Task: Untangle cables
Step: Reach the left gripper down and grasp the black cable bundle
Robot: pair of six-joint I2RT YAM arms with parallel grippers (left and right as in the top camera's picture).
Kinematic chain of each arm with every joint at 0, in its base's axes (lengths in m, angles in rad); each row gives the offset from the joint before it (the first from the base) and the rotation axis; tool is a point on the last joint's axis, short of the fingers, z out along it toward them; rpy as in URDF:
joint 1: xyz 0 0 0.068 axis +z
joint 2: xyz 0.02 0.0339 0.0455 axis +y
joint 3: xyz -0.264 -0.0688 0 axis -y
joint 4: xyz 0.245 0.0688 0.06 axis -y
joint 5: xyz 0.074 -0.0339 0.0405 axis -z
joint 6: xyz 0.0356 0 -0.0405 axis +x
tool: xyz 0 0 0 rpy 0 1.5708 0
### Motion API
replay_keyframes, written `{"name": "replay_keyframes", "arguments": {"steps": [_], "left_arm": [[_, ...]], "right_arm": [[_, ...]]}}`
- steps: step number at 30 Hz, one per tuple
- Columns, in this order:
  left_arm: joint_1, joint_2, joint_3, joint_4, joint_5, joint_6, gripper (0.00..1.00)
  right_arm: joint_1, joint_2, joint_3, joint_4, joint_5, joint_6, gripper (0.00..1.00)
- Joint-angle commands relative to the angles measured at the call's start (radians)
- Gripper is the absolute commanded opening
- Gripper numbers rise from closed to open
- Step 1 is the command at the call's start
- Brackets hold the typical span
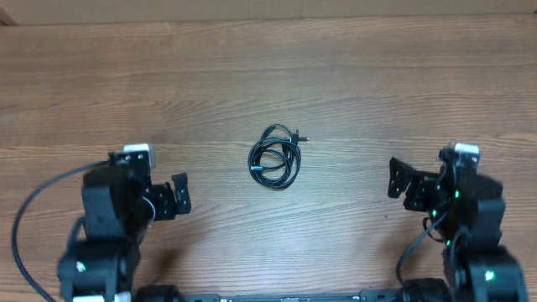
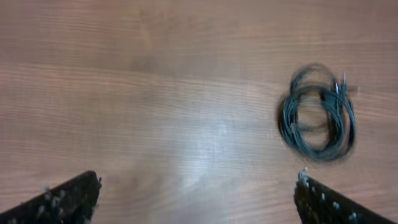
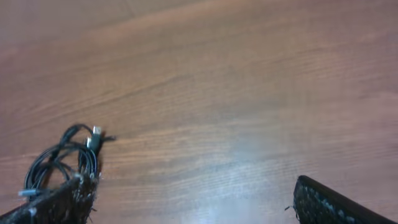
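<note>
The cables (image 1: 275, 157) are thin black cords coiled together in one small bundle with a plug end sticking out at its upper right, lying on the wooden table near the middle. The bundle also shows in the left wrist view (image 2: 317, 118) at the right, and in the right wrist view (image 3: 62, 165) at the lower left, partly behind a fingertip. My left gripper (image 1: 179, 197) is open and empty, to the left of the bundle and apart from it. My right gripper (image 1: 394, 178) is open and empty, to the right of the bundle and apart from it.
The wooden table (image 1: 268, 75) stretches bare behind and around the bundle. A paler strip runs along the far edge at the top of the overhead view. The thick black arm cable (image 1: 25, 226) loops at the lower left.
</note>
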State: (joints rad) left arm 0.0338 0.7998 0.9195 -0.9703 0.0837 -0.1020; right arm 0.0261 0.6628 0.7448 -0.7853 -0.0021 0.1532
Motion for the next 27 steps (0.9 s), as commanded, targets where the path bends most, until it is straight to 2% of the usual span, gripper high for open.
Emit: {"name": "replay_keyframes", "arguments": {"steps": [1,4,8,12,15,16,18,20,24,27], "left_arm": [[0.005,0.109,0.166,-0.108,0.033,-0.003,1.00],[0.005,0.182,0.235,-0.222,0.048,-0.011,1.00],[0.005,0.241,0.230,-0.262,0.078,-0.035,1.00],[0.005,0.284,0.230,-0.168,0.247,-0.035,1.00],[0.005,0.296,0.231,-0.032,0.327,-0.033,1.00],[0.003,0.300,0.231,0.031,0.348,-0.034,0.97],[-0.010,0.312,0.231,0.143,0.349,-0.034,0.88],[-0.056,0.338,0.231,0.254,0.315,-0.032,0.87],[-0.169,0.406,0.231,0.295,0.149,0.027,0.89],[-0.245,0.476,0.231,0.294,0.119,0.110,0.89]], "right_arm": [[-0.004,0.106,0.156,-0.067,-0.052,0.016,1.00],[-0.004,0.180,0.246,-0.145,-0.068,0.015,1.00],[-0.004,0.216,0.274,-0.167,-0.098,0.016,1.00],[-0.004,0.214,0.274,-0.146,-0.146,0.014,1.00],[-0.004,0.214,0.274,-0.140,-0.146,0.014,1.00],[-0.004,0.214,0.274,-0.140,-0.146,0.014,1.00],[-0.004,0.214,0.274,-0.140,-0.146,0.014,1.00],[-0.004,0.214,0.274,-0.140,-0.146,0.014,1.00],[-0.004,0.214,0.274,-0.142,-0.146,0.014,1.00],[-0.004,0.214,0.274,-0.145,-0.146,0.014,1.00]]}}
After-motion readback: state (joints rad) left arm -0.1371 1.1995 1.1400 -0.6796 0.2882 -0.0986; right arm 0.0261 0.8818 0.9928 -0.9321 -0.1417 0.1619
